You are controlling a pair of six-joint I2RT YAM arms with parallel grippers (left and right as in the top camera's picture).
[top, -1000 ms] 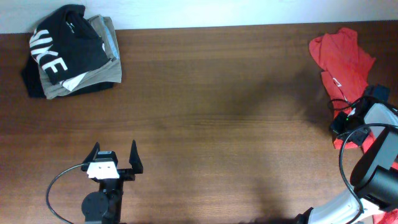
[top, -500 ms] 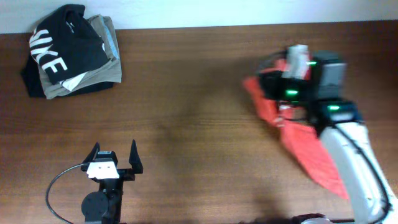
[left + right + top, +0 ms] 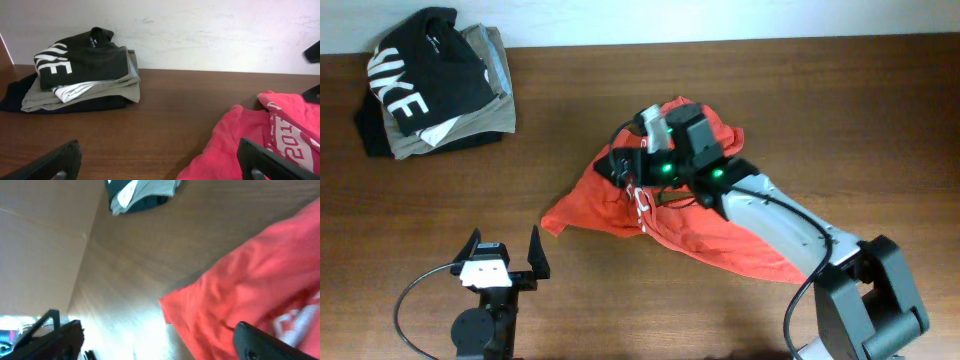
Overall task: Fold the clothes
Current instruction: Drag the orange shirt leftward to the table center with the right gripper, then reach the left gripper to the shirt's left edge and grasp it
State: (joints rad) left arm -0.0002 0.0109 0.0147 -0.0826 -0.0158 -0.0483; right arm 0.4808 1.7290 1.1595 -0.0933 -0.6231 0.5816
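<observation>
from overhead, we see the left claw (image 3: 504, 240) released, its two fingers spread wide over the bare wooden table (image 3: 620, 90). the red-orange t-shirt (image 3: 585, 205) lies rumpled ahead of this claw and off to its right, its nearest corner close to the right finger but apart from it. the right claw (image 3: 625, 172) moves high above the crumpled top of the shirt, with red cloth spreading out beneath and behind it along the arm. the pile of folded garments (image 3: 430, 85) is well ahead of the left claw, a little to its left.

in the left wrist view, the fingers stand far apart at the bottom corners with nothing between them. the shirt heaps up ahead on the right, its white lettering (image 3: 290, 140) showing. the black garment (image 3: 80, 62) rests on the olive-grey garments (image 3: 100, 92) ahead on the left, against the wall.

in the right wrist view, the right claw's jaws also stand wide apart, gripping nothing that we can see. the shirt fills the space ahead of its right finger, and the pile is far beyond.
</observation>
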